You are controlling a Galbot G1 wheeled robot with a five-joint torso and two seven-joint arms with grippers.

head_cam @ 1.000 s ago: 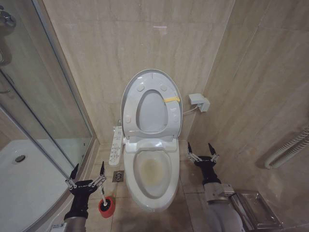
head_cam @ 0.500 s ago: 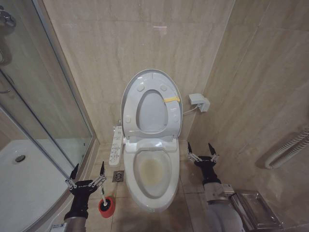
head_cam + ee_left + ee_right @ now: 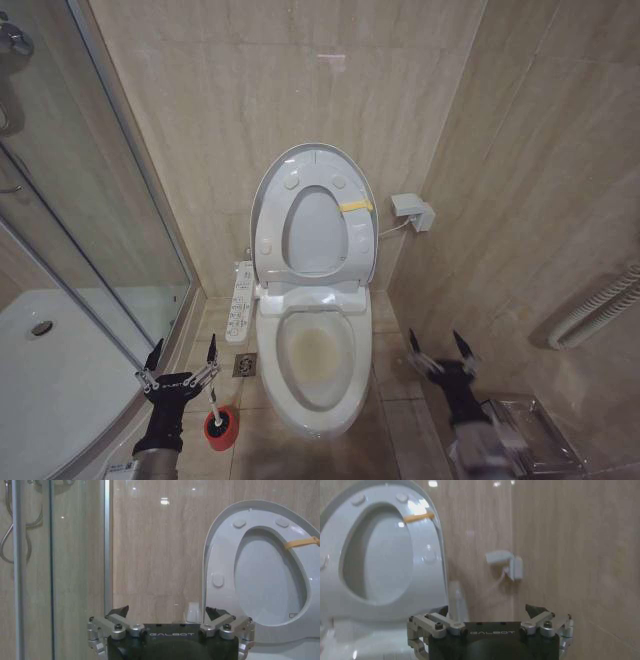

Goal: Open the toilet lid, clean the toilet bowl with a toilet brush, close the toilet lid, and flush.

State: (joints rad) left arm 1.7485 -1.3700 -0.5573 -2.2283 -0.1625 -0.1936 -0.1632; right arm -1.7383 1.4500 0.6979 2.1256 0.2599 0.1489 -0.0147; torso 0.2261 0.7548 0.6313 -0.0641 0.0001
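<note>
Setting: a bathroom. Beige stone-look tiles cover the walls [image 3: 300, 90] and floor. A white toilet [image 3: 315, 345] stands at centre frame against the back wall. A glass shower enclosure [image 3: 90, 230] with a white tray fills the left side; a floor drain [image 3: 245, 364] sits beside the toilet.

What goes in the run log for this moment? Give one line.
lid: up | bowl: stained | brush: in floor holder | left gripper: open, beside brush | right gripper: open, right of bowl

Glossy white plastic toilet lid [image 3: 270, 200], glazed ceramic toilet bowl [image 3: 352, 385].
</note>
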